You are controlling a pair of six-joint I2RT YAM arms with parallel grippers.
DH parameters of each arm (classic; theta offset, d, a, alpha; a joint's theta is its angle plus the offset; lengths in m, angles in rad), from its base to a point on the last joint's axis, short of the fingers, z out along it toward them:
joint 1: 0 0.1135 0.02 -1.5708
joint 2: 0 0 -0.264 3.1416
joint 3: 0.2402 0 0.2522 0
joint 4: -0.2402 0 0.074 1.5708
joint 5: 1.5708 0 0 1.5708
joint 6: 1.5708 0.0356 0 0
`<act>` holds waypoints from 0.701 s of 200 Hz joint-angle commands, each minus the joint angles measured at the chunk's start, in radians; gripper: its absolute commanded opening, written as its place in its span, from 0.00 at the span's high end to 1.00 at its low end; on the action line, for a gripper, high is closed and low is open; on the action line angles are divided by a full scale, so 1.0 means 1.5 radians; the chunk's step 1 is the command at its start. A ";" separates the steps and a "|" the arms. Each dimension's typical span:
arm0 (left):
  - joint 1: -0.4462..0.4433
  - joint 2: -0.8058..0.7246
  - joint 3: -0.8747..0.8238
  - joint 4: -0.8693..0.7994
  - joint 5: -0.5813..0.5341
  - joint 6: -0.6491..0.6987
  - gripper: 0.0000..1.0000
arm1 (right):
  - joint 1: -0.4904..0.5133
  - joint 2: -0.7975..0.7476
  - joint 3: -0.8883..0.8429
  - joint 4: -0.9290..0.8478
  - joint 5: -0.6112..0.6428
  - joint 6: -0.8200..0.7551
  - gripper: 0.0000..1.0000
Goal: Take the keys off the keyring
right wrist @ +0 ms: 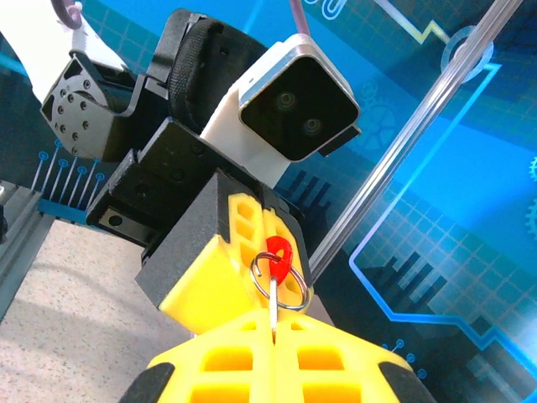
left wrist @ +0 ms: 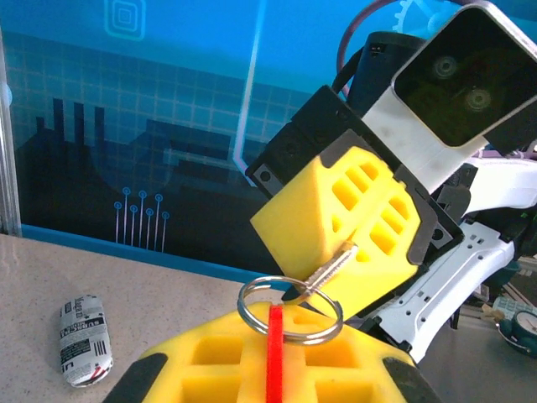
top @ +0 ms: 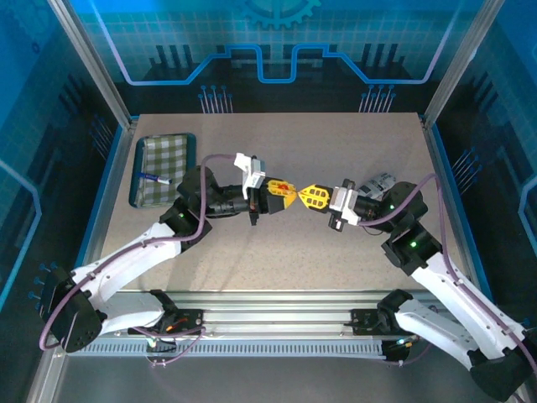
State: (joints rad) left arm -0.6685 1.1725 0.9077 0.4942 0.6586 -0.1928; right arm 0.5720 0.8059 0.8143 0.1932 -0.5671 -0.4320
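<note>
My left gripper [left wrist: 274,326] is shut on a thin red tag [left wrist: 274,357] that sits in a silver keyring [left wrist: 289,311]. My right gripper [right wrist: 275,323] is shut on the key [right wrist: 274,304], a slim metal shaft that runs up into the keyring [right wrist: 279,281]. The red tag [right wrist: 277,249] shows between the left gripper's yellow fingers [right wrist: 239,252]. In the left wrist view the key [left wrist: 333,267] pokes out of the right gripper's yellow fingers [left wrist: 352,218] and meets the ring. From above, the left gripper [top: 284,191] and right gripper [top: 309,198] meet tip to tip over the table's middle.
A green checked tray [top: 164,144] lies at the table's back left with a blue-capped pen [top: 153,177] in it. A small printed roll [left wrist: 84,340] lies on the tabletop beyond the left gripper. Blue walls and metal posts close in the table.
</note>
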 commanded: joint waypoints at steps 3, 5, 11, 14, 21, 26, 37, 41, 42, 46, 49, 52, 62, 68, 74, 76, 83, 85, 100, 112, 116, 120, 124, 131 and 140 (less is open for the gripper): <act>0.043 -0.006 0.043 0.014 -0.043 -0.028 1.00 | 0.035 -0.027 0.029 -0.105 0.001 -0.089 1.00; 0.043 -0.006 0.044 0.012 -0.042 -0.028 1.00 | 0.037 -0.027 0.031 -0.109 0.002 -0.095 1.00; 0.044 -0.005 0.047 0.006 -0.041 -0.030 1.00 | 0.045 -0.026 0.036 -0.125 0.010 -0.110 1.00; 0.045 -0.005 0.048 0.004 -0.040 -0.030 1.00 | 0.048 -0.026 0.038 -0.132 0.013 -0.116 1.00; 0.045 -0.005 0.050 0.000 -0.038 -0.032 1.00 | 0.056 -0.026 0.040 -0.145 0.021 -0.128 1.00; 0.046 -0.005 0.051 0.000 -0.037 -0.034 1.00 | 0.061 -0.026 0.040 -0.152 0.026 -0.135 1.00; 0.049 -0.004 0.053 -0.002 -0.032 -0.037 1.00 | 0.071 -0.026 0.040 -0.164 0.040 -0.152 1.00; 0.049 -0.003 0.054 -0.004 -0.032 -0.039 1.00 | 0.076 -0.025 0.040 -0.171 0.045 -0.159 1.00; 0.049 -0.003 0.055 -0.005 -0.032 -0.039 1.00 | 0.077 -0.025 0.040 -0.173 0.047 -0.162 1.00; 0.050 -0.003 0.056 -0.007 -0.031 -0.040 1.00 | 0.082 -0.024 0.040 -0.180 0.055 -0.169 1.00; 0.050 -0.002 0.057 -0.009 -0.030 -0.040 1.00 | 0.085 -0.024 0.040 -0.185 0.061 -0.175 1.00; 0.051 -0.002 0.058 -0.011 -0.030 -0.040 1.00 | 0.089 -0.024 0.040 -0.188 0.066 -0.179 1.00; 0.052 -0.003 0.060 -0.016 -0.028 -0.038 1.00 | 0.095 -0.025 0.040 -0.190 0.080 -0.185 1.00; 0.052 -0.004 0.058 -0.017 -0.028 -0.036 1.00 | 0.095 -0.026 0.040 -0.179 0.084 -0.172 1.00; 0.052 -0.006 0.057 -0.017 -0.029 -0.031 1.00 | 0.095 -0.026 0.040 -0.170 0.084 -0.161 1.00; 0.052 -0.006 0.055 -0.017 -0.029 -0.030 1.00 | 0.094 -0.026 0.040 -0.170 0.083 -0.159 1.00; 0.052 -0.008 0.051 -0.016 -0.034 -0.026 1.00 | 0.093 -0.022 0.063 -0.173 0.081 -0.152 1.00; 0.052 -0.009 0.049 -0.016 -0.035 -0.024 1.00 | 0.093 -0.021 0.064 -0.173 0.080 -0.151 1.00; 0.052 -0.015 0.040 -0.012 -0.042 -0.015 0.91 | 0.094 -0.019 0.067 -0.159 0.077 -0.139 1.00; 0.052 -0.020 0.033 -0.008 -0.042 -0.011 0.81 | 0.090 -0.011 0.078 -0.156 0.078 -0.122 1.00; 0.052 -0.022 0.031 -0.007 -0.041 -0.008 0.77 | 0.089 -0.006 0.084 -0.159 0.076 -0.114 1.00; 0.052 -0.022 0.029 -0.007 -0.041 -0.006 0.73 | 0.088 -0.002 0.087 -0.161 0.074 -0.109 1.00; 0.052 -0.024 0.028 -0.009 -0.041 -0.003 0.67 | 0.088 0.002 0.091 -0.161 0.074 -0.102 1.00; 0.052 -0.026 0.025 -0.013 -0.041 0.003 0.62 | 0.086 0.007 0.098 -0.159 0.074 -0.091 1.00; 0.052 -0.029 0.023 -0.021 -0.039 0.015 0.57 | 0.086 0.013 0.105 -0.160 0.073 -0.079 1.00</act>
State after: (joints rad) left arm -0.6071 1.1652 0.9291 0.4332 0.6514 -0.2035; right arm 0.6868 0.8066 0.9176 -0.0147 -0.4149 -0.6182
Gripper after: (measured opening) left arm 0.383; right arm 0.035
